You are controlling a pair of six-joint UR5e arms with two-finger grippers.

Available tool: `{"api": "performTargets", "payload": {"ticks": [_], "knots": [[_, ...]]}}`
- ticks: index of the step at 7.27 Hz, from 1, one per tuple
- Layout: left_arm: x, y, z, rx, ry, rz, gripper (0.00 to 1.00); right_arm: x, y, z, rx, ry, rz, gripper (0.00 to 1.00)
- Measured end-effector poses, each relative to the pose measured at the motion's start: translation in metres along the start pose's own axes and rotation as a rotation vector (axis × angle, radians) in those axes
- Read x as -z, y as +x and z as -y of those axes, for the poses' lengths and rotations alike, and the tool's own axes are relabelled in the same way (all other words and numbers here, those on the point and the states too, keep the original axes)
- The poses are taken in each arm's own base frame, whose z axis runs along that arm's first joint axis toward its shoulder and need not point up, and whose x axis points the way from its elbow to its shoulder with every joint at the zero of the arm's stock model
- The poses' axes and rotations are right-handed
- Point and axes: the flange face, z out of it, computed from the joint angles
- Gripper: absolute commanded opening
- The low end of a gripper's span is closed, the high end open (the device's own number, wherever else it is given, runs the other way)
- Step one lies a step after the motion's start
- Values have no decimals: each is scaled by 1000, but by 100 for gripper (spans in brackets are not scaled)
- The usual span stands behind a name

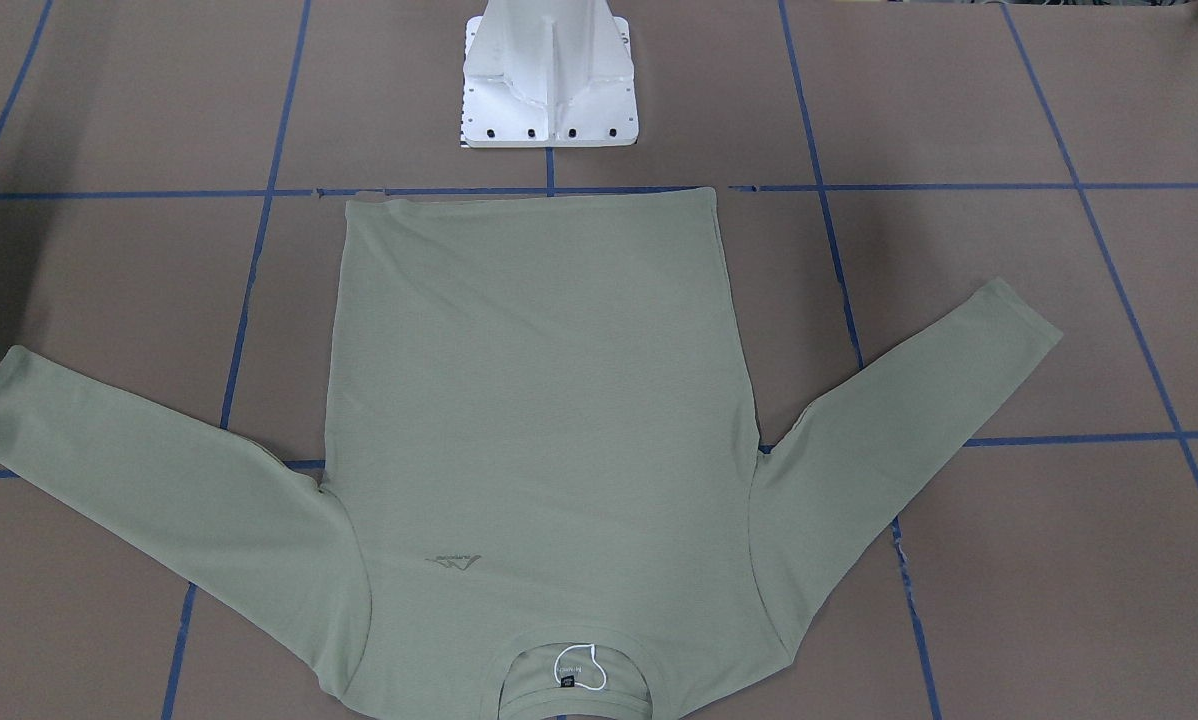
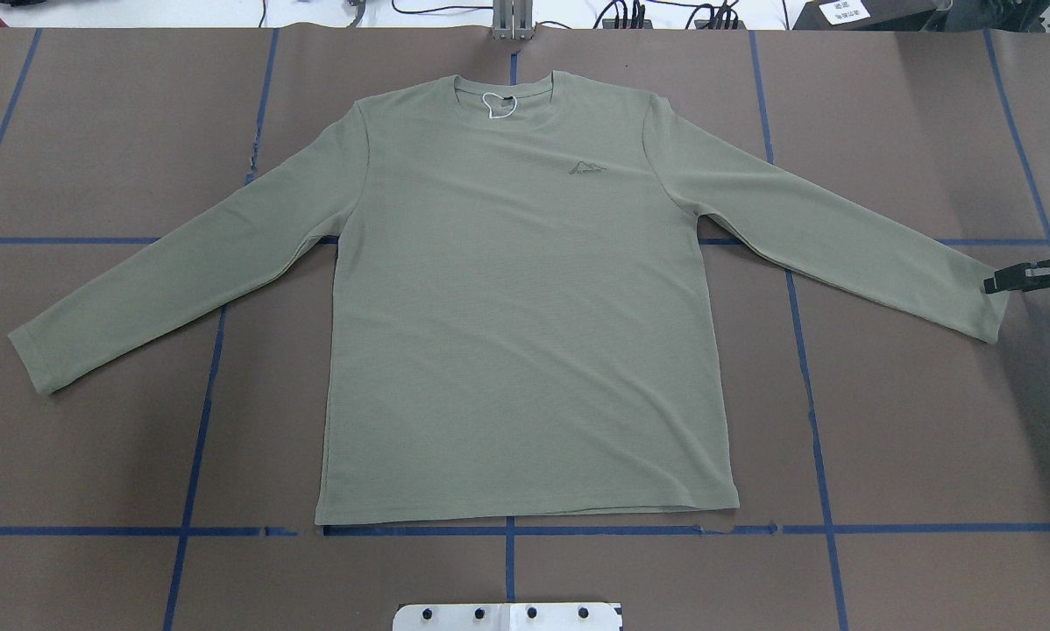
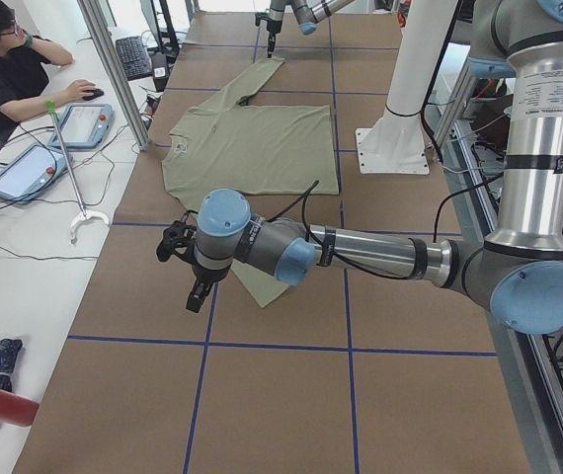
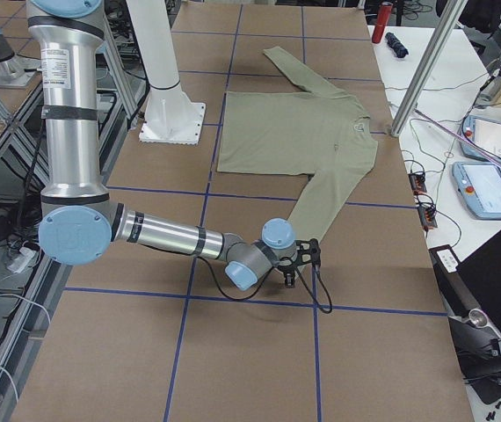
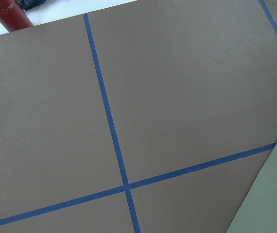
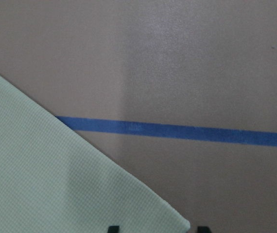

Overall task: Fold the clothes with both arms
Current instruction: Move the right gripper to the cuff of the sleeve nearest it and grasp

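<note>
Unfolded shirt (image 2: pixel 525 307) laid flat; right gripper (image 2: pixel 1003 280) closing at right cuff (image 2: pixel 981 307); left gripper (image 3: pixel 188 272), finger state impossible to tell; all folds outstanding.

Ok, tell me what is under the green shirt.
The shirt lies flat on the brown table cover; blue tape lines run in under its body and sleeves. Their covered stretches are hidden. No bulge shows, though anything thin beneath could not be seen.

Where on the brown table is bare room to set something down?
Free: the patches between each sleeve and the body of the pale sage-green long-sleeved knit shirt, and far corners beyond the sleeves. Crowded: right cuff, at the black right gripper.
</note>
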Motion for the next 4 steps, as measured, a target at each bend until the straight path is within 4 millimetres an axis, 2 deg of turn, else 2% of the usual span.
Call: {"api": "performTargets", "payload": {"ticks": [2,4], "knots": [[0,0,0,-1,0,0,100,3,-3,1,4,3,8,0],[0,0,0,-1,1,0,100,14,-14,7,15,21,23,0]]}}
